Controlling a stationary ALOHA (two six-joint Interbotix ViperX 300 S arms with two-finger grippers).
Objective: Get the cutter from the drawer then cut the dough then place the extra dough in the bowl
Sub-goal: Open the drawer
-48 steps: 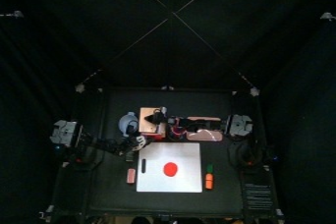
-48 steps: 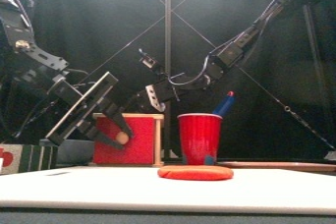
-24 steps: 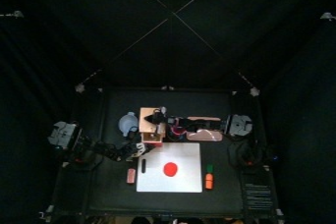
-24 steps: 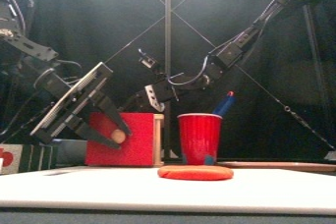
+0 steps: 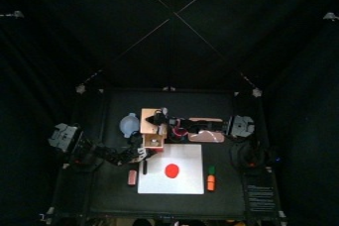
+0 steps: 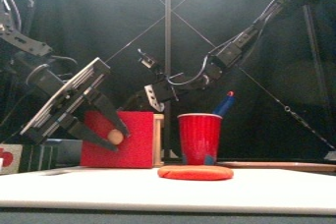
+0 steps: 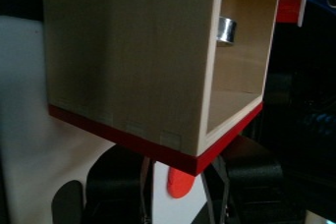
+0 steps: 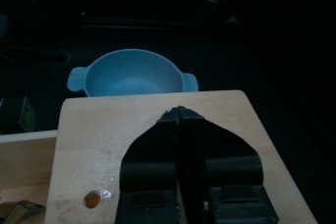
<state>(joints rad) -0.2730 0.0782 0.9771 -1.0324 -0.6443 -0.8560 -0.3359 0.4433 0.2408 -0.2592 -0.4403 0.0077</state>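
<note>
At the box (image 8: 118,130) front, left pincer (image 7: 179,169) clamps the drawer (image 7: 132,61) knob, drawer partly out, cutter (image 7: 226,29) lying inside; right pincer (image 8: 180,120), jaws together, set on the box top; risk: a skewed pull could jam the drawer or drag the box if that brace slips.

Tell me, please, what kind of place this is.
Probably a robot test booth, not a kitchen: black curtains surround a small black table, two robot arms reach in, and a red dough disc lies on a white cutting board.
</note>
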